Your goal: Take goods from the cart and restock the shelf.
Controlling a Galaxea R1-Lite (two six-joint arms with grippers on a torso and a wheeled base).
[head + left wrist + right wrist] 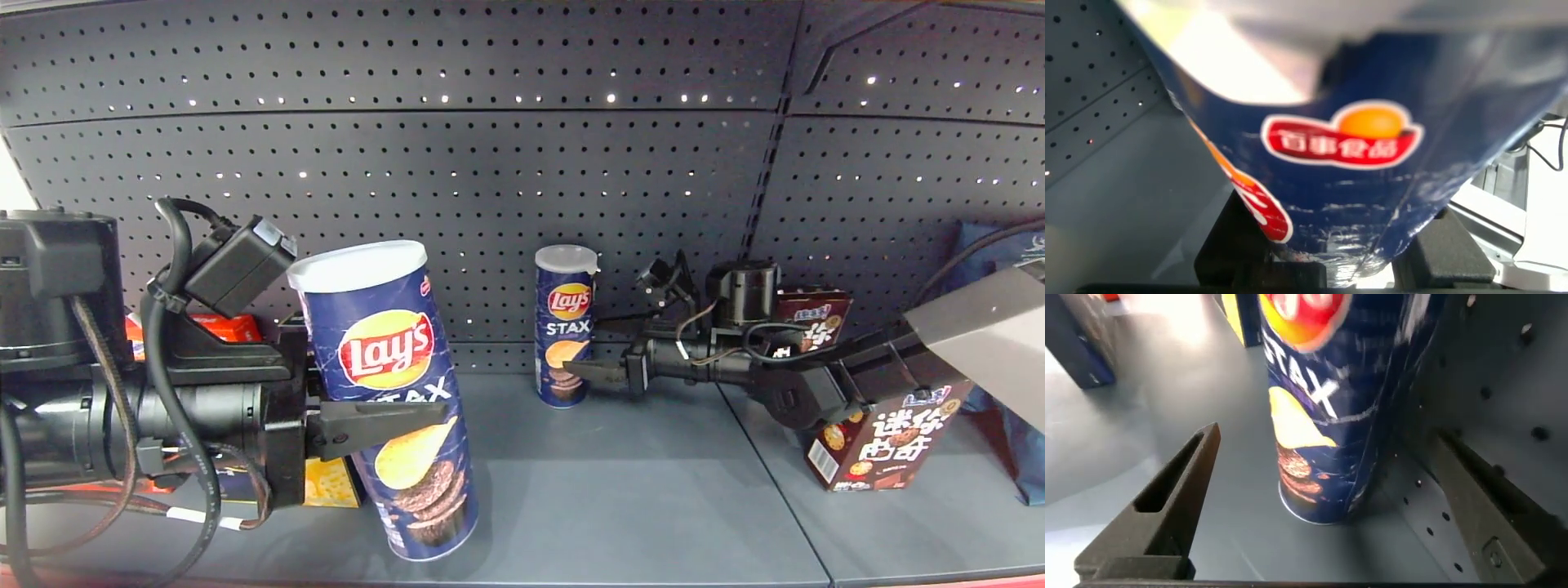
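My left gripper [424,416] is clamped across the middle of a tall dark-blue cardboard chip can [384,392] with a white plastic lid. The can is tilted, its lid leaning toward my left side and its base low over the front part of the grey metal shelf deck [620,490]. I cannot tell whether the base touches the deck. That lean is my chief worry: if I let go like this, the can tips, and a round can near the front edge is likely to roll off. I judge it must come upright and sit flat before my fingers part. Its wall is smooth, so a weak squeeze could also let it slide down between my pads.

My right gripper [589,372] is spread wide. A second dark-blue chip can [565,327] stands upright just ahead of its fingertips, close against the dark perforated metal back panel [490,180]. Neither finger grips it. A sideways sweep of that arm would drive a finger into the can's lower wall and knock it over. Pulling straight back looks safer.

My right forearm lies just in front of a brown cardboard biscuit box [886,445], so a careless withdrawal could drag it along. A yellow cardboard box [331,482] sits close beside the can I hold, and pushing deeper at this tilt could shove it.
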